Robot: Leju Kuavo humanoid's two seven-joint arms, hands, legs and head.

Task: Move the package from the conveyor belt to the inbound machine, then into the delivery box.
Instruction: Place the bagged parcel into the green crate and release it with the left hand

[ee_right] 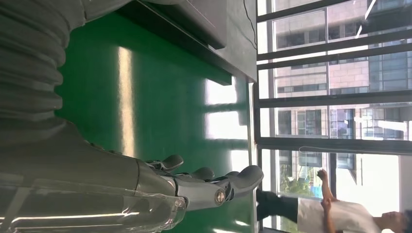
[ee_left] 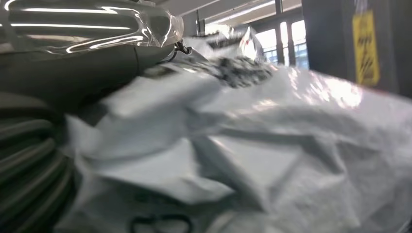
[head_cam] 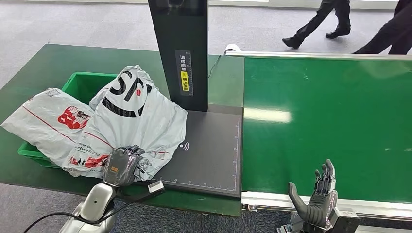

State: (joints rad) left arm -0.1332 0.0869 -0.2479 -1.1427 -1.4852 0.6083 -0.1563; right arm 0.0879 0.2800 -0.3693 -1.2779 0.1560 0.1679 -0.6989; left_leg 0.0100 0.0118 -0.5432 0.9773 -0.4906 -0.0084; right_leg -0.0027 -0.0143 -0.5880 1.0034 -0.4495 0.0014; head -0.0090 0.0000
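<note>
**Left hand on the package beside the scanner plate**

Nearest me, my left hand [head_cam: 122, 165] grips the near edge of the white package [head_cam: 141, 114], fingers [head_cam: 130, 151] curled into the crumpled plastic. That package lies partly on the dark inbound machine [head_cam: 209, 145] and partly over the green delivery box [head_cam: 82, 85], leaning against a second grey bag [head_cam: 51, 121] in the box. My right hand [head_cam: 318, 196] hovers at the near edge of the green conveyor belt [head_cam: 330, 111], fingers spread, holding nothing. Beyond the bench [head_cam: 34, 65], people walk past.
</note>
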